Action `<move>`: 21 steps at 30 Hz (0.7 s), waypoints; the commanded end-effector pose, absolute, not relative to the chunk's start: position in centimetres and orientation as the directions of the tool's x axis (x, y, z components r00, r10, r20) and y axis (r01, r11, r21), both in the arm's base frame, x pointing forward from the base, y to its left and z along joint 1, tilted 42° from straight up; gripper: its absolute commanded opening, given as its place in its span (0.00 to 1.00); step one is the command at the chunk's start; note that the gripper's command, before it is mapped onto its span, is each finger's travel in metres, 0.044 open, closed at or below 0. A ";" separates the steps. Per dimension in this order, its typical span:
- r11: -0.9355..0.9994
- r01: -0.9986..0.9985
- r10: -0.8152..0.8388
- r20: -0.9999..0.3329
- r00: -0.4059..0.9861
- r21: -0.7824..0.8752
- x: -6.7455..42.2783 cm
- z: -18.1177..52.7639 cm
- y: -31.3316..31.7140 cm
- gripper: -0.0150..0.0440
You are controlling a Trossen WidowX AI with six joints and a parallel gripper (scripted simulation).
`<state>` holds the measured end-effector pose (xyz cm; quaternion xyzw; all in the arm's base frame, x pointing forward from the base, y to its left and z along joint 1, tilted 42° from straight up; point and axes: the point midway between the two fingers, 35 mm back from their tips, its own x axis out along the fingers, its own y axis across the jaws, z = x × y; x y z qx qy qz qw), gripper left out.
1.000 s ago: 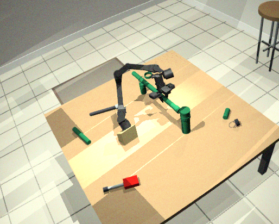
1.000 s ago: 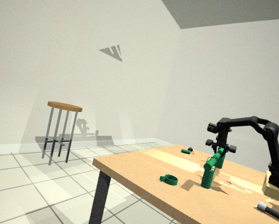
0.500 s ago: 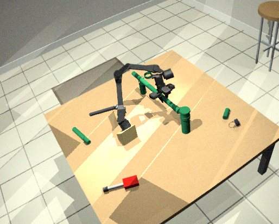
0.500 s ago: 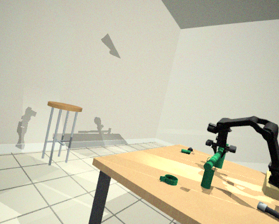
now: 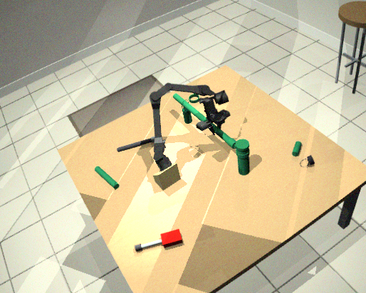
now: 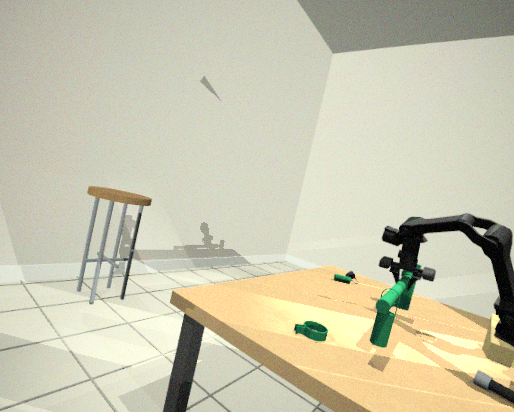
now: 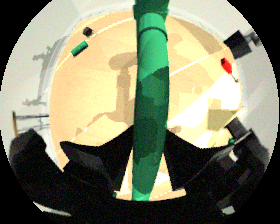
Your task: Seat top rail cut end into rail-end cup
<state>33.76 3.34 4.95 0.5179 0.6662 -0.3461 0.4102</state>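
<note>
The green top rail runs level from the small line post and its loop cap to the big green post. Its near end meets the rail-end cup, which sits high on the big post just under the post cap. I cannot tell how deep the end sits in the cup. My gripper is shut on the rail at about its middle.
A loose green ring lies on the table. Also on the table are two short green tubes, a small black clip, a red-handled tool and a dark rod. A stool stands on the floor.
</note>
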 end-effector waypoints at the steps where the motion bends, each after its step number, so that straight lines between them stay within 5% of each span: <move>1: 0.222 0.974 0.398 -0.909 -0.123 -0.035 33.9 4.8 2.8 0.25; 21: 0.222 0.974 0.397 -0.909 -0.123 -0.035 34.0 4.3 2.2 0.25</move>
